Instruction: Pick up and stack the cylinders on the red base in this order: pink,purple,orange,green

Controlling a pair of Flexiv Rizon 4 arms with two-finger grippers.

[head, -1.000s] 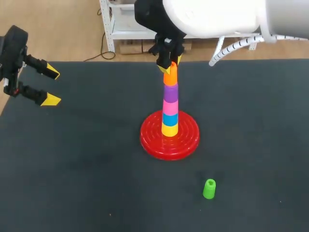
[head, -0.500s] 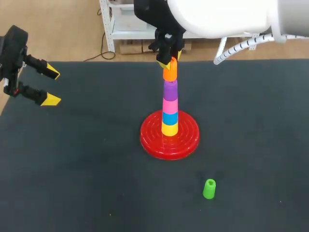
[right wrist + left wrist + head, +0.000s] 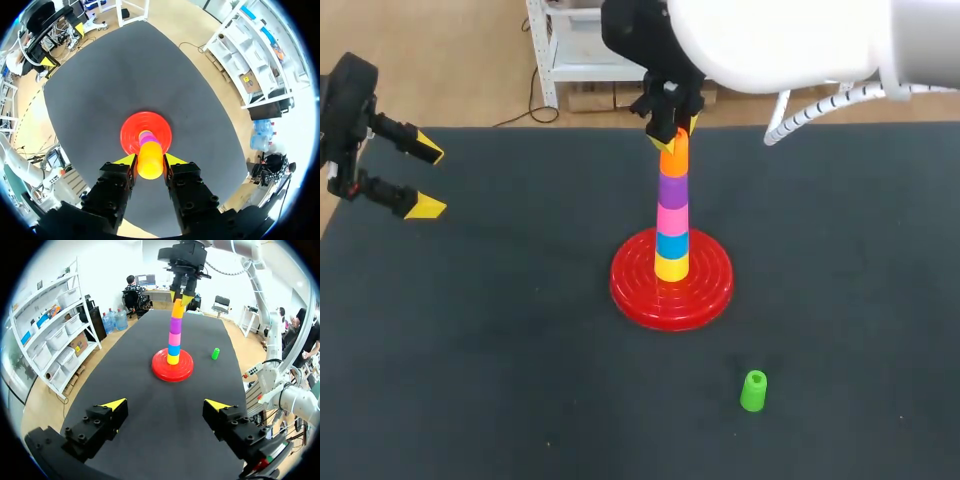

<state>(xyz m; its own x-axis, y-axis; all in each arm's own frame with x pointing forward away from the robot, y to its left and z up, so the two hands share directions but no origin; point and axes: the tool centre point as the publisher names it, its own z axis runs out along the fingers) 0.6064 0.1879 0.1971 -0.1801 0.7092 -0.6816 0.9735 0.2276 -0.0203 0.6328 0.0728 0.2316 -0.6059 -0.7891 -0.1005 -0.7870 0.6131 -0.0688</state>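
Head view first: the right claw (image 3: 670, 135) sits on top of the tower, pinching the orange cylinder (image 3: 672, 160), which rests on the purple cylinder (image 3: 672, 189) above the red base (image 3: 670, 285). The green cylinder (image 3: 753, 390) stands upright, alone on the dark surface (image 3: 500, 340), well apart from the base on the near right, and it is the next one to fetch. It looks like a small, light, hard plastic piece, likely smooth, so a firm squeeze across its round sides near mid-height should suit. The left claw (image 3: 420, 178) hangs at the far left edge, fingers spread, holding nothing. Left wrist view: those fingers gape wide, with the tower well ahead between them and the green cylinder (image 3: 215, 353) beyond it to one side. Right wrist view: both yellow tips press the orange cylinder (image 3: 150, 162) from two sides, directly over the base.
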